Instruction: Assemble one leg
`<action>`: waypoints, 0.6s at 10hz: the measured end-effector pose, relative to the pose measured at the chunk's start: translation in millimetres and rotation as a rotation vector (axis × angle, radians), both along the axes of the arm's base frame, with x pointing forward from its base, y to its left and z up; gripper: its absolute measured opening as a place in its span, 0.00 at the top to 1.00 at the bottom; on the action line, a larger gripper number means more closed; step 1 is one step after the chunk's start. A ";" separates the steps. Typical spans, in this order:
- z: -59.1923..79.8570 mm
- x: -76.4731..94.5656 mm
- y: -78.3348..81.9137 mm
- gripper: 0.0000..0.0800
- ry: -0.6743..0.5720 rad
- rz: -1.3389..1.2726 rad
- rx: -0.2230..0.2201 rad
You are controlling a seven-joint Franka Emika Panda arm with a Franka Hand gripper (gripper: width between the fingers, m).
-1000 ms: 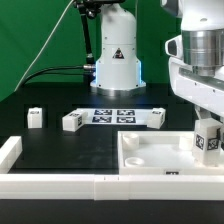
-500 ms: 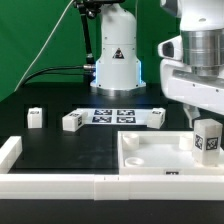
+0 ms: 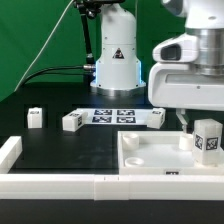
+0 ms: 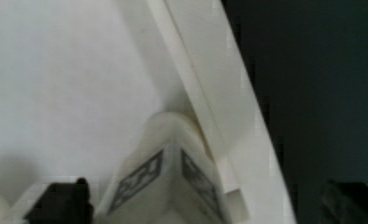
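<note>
Franka's gripper, spread wide and holding nothing, is hovering around the leg, which is standing upright at a corner of the large white square piece on the exterior view's right. The leg is sitting closer to one fingertip than to the other, so an off-centre squeeze is likely to be shoving it askew or toppling it.
</note>
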State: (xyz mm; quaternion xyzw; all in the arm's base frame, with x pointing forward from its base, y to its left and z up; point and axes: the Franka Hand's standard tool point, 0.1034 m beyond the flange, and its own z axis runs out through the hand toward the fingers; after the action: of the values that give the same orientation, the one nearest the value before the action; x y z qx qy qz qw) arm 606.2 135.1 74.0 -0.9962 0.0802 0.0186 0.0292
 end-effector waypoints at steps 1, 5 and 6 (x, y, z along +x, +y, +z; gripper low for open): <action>0.0 0.5 -2.6 0.19 -0.007 0.111 0.003; -0.6 1.6 -9.3 0.19 -0.023 0.365 0.012; -0.6 1.5 -9.2 0.22 -0.023 0.364 0.012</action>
State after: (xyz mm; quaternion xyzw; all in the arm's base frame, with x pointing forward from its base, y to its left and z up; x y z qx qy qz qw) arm 607.8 125.9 73.3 -0.9942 -0.1019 0.0128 0.0324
